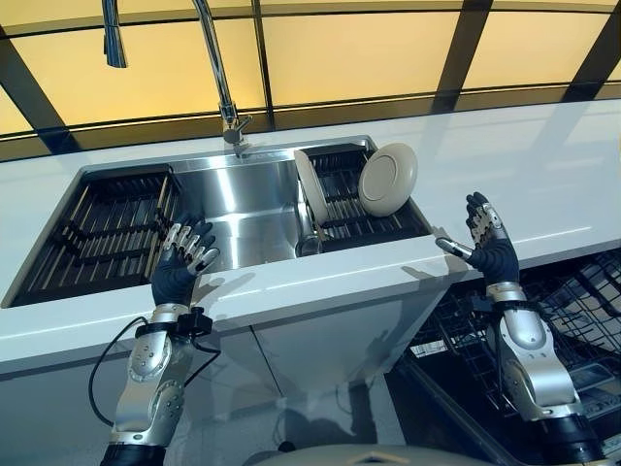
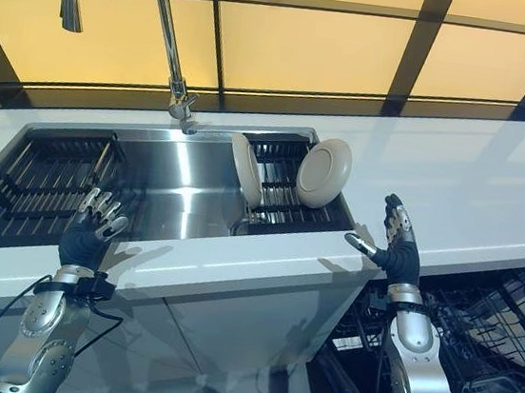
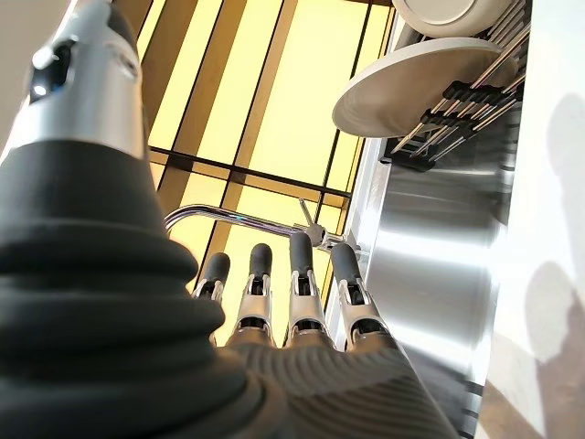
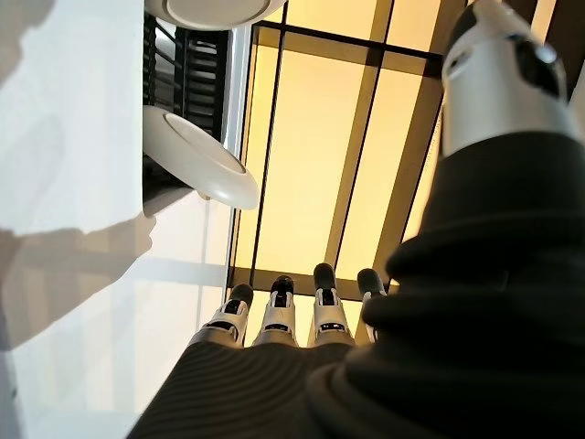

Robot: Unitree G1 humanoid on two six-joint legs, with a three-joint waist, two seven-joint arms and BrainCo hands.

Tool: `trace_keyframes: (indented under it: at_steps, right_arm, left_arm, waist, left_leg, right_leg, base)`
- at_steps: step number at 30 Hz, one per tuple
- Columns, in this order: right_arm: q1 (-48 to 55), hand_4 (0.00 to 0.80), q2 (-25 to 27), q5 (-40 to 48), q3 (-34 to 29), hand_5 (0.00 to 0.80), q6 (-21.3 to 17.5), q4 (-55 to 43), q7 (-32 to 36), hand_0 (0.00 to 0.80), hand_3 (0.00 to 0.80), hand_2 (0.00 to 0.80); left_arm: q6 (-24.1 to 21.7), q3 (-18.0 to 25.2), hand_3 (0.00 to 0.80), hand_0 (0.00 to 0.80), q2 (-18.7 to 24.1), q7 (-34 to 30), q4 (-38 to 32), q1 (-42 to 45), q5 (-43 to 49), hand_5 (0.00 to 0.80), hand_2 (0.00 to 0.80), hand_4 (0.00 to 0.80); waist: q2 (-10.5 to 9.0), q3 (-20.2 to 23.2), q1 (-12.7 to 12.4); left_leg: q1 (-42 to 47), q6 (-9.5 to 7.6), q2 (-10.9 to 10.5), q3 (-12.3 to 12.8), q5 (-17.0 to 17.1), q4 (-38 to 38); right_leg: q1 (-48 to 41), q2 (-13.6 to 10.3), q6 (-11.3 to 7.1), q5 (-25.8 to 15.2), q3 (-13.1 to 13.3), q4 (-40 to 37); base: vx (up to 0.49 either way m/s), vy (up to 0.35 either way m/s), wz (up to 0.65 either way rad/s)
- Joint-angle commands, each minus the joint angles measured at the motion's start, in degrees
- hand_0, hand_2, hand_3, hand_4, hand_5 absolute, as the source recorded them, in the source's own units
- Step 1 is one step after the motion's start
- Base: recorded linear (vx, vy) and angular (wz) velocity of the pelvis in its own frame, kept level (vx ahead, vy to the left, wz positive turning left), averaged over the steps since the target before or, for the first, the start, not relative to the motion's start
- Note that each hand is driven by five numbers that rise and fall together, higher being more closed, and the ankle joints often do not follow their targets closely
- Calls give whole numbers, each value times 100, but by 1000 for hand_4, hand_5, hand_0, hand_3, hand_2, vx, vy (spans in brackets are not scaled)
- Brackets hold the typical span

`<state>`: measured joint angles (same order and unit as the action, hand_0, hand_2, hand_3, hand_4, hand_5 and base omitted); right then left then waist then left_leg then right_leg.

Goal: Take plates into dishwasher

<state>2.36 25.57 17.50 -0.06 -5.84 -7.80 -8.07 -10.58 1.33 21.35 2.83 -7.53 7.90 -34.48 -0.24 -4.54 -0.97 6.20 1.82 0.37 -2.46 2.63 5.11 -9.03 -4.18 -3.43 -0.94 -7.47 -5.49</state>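
Two cream plates stand on edge in the dark rack in the sink's right part: a round one [image 1: 388,179] leaning at the right and a second one [image 1: 310,190] seen edge-on at the rack's left end. They also show in the left wrist view [image 3: 416,87] and in the right wrist view [image 4: 196,155]. My left hand [image 1: 181,264] is open and empty at the sink's front rim. My right hand [image 1: 490,248] is open and empty over the counter's front edge, right of the plates. The open dishwasher's wire rack [image 1: 572,320] lies below at the right.
A steel sink [image 1: 247,209] is set in a white counter [image 1: 543,175]. A second dark rack [image 1: 97,233] fills the sink's left part. A tall tap [image 1: 221,87] rises behind the sink. Amber windows run behind the counter.
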Motion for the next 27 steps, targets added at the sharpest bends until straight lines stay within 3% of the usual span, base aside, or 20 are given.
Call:
trace_keyframes:
  at_steps: [1,6,10,15,21,27]
  right_arm:
    - [-418,0,213,163,-193,0,-206,-30,-85,0,0,0]
    - [-486,0,143,375,-223,0,-250,-1,-463,0,0,0]
    - [-631,0,212,40,-206,0,-339,-136,-460,0,0,0]
    - [-1193,0,766,-1019,-201,0,-425,-78,-922,0,0,0]
    - [-1966,0,1360,-1795,-53,0,-176,269,-1364,0,0,0]
    - [-2820,0,1938,-2380,303,0,145,704,-1360,0,0,0]
  left_arm:
    - [-177,133,0,0,345,-76,-2,-307,329,0,0,0]
    - [-278,109,0,0,374,-71,-65,-343,353,0,0,0]
    - [-184,34,0,0,381,28,-94,-428,363,0,0,0]
    - [-144,-140,0,0,459,73,-22,-577,265,0,0,0]
    - [-68,-304,0,0,525,55,-33,-651,197,0,0,0]
    - [-13,-406,0,0,668,-104,-34,-579,97,0,0,0]
  waist:
    - [-68,68,-122]
    - [-52,36,-130]
    - [-49,15,-143]
    - [-79,-2,-221]
    - [-114,6,-342]
    - [-172,25,-502]
  left_leg:
    - [158,-555,-347,165,-393,-11]
    - [170,-548,-342,162,-393,-11]
    - [170,-550,-343,148,-405,-11]
    - [182,-536,-346,103,-425,-11]
    - [182,-524,-348,39,-427,-11]
    - [156,-511,-371,-102,-402,-11]
  right_leg:
    - [39,225,82,-50,-238,49]
    - [26,214,78,-56,-239,49]
    - [26,211,71,-52,-227,49]
    - [5,215,83,-36,-239,49]
    - [-31,208,102,-7,-317,49]
    - [-60,195,115,25,-409,49]
  base:
    - [0,0,0]
    - [0,0,0]
    - [0,0,0]
    - [0,0,0]
    - [29,6,6]
    - [68,5,5]
